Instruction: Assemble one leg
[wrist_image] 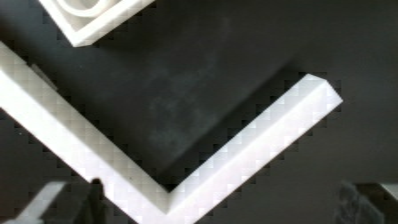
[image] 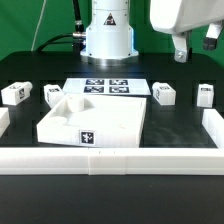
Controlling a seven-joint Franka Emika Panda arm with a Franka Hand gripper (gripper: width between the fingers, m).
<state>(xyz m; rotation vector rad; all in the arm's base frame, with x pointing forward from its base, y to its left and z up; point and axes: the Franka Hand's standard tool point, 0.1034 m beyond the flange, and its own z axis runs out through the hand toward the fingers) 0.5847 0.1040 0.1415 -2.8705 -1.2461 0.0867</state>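
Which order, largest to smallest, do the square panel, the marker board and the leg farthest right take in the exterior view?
1. square panel
2. marker board, though it lies farther back, so the gap is unsure
3. leg farthest to the exterior view's right, plainly smallest

The white panel (image: 115,120) lies on the black table (image: 30,70), with the marker board (image: 105,87) just behind it. Two legs (image: 14,94) stand at the exterior view's left. Two more legs (image: 164,94) stand at its right, below the raised gripper (image: 179,55).
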